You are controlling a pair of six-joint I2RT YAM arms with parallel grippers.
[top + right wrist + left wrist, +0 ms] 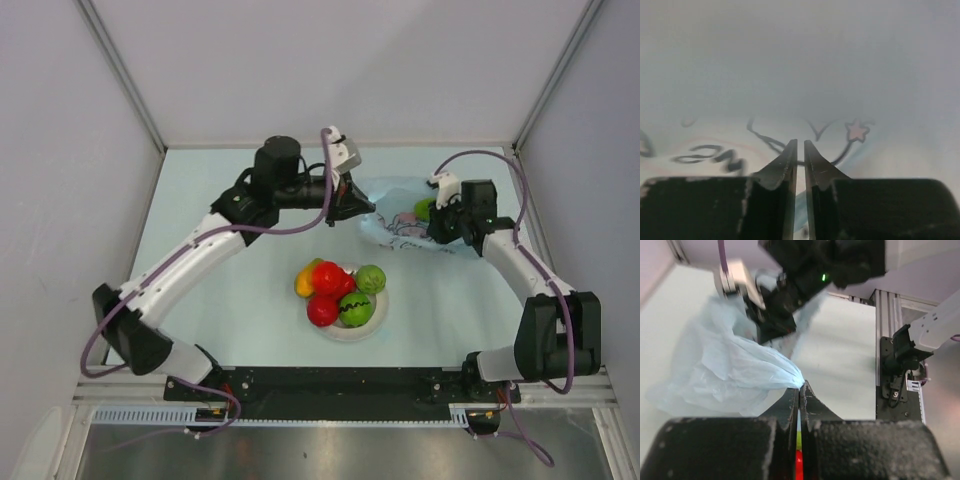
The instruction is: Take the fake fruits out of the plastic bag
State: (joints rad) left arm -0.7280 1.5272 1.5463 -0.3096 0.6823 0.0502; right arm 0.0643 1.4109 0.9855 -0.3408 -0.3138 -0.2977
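The light-blue plastic bag (400, 228) is held up at the back right of the table. My left gripper (360, 205) is shut on its left end; in the left wrist view the film (725, 370) is drawn to a point between the closed jaws (801, 386). My right gripper (437, 222) is at the bag's right side. Its jaws (800, 142) stand almost together, pressed into the printed film (790, 90). A green fake fruit (424, 208) shows at the bag's top. Several fake fruits, red (328, 277), green (357, 308) and yellow-orange (304, 283), sit on the white plate (345, 335).
The plate stands mid-table, in front of the bag and between the two arms. Grey walls and slanted frame posts (120, 75) close in the table on three sides. A black rail (340, 380) runs along the near edge. The right arm's wrist (785, 295) looms over the bag.
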